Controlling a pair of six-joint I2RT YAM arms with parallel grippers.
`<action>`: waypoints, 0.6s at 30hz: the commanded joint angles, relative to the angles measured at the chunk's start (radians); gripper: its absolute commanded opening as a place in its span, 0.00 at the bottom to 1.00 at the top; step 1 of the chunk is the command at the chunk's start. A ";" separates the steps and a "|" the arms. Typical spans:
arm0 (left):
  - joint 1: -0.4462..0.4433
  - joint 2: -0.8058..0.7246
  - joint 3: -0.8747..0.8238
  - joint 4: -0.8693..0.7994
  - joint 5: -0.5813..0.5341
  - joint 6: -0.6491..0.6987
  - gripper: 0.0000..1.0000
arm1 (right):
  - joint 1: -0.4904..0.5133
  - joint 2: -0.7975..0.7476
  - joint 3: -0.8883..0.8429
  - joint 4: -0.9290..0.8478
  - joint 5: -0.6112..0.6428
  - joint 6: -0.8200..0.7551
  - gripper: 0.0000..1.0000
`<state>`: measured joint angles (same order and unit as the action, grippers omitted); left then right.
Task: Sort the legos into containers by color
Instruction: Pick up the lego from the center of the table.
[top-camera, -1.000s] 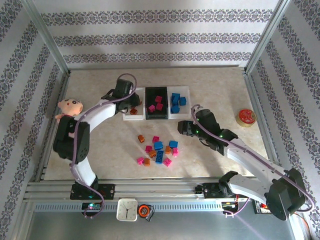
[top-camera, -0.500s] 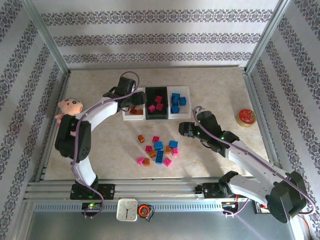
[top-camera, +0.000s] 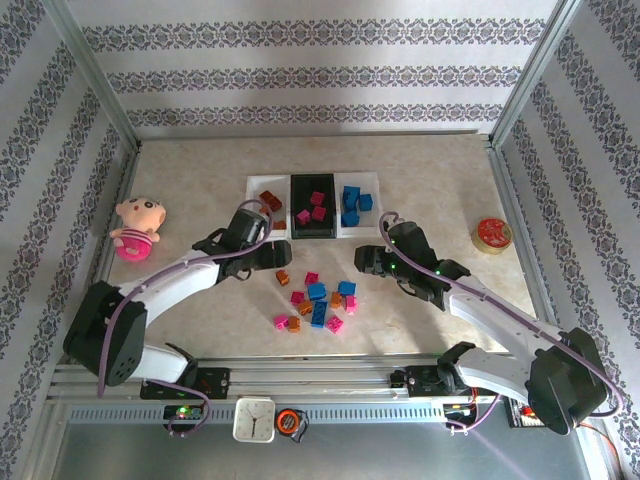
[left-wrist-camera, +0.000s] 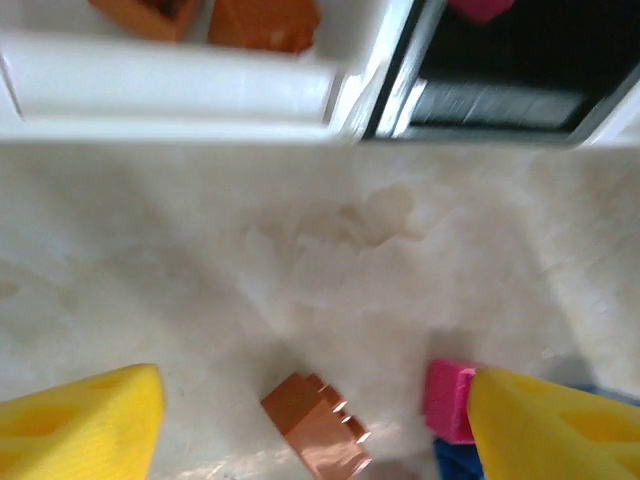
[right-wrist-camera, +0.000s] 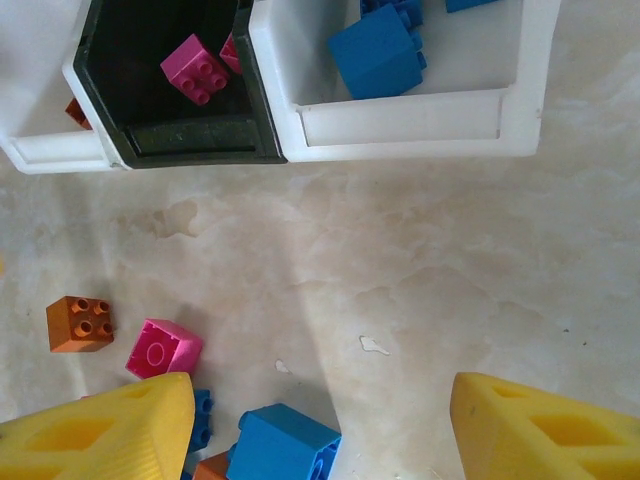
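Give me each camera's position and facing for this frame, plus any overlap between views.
Top external: fixed above and behind the arm bases, looking down on the table; both arms show, left gripper and right gripper near the loose legos.
Left wrist: looks down past its yellow fingers at a loose orange brick and the orange-brick tray.
Right wrist: looks down past its fingers at the blue-brick tray.
Shared: both wrist views catch the black tray.
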<state>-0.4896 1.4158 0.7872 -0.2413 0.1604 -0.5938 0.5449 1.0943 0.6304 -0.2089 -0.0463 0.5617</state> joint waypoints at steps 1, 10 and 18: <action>-0.035 0.039 -0.006 0.064 0.026 -0.024 0.69 | -0.010 -0.008 -0.008 0.021 -0.010 0.017 0.68; -0.080 0.184 0.010 0.067 0.007 -0.028 0.55 | -0.017 -0.051 -0.018 -0.011 0.006 0.004 0.69; -0.086 0.167 0.000 0.052 -0.004 -0.028 0.28 | -0.026 -0.063 -0.028 -0.019 0.008 0.001 0.68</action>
<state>-0.5587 1.5944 0.7887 -0.1856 0.1539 -0.6140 0.5320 1.0496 0.6193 -0.2104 -0.0456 0.5667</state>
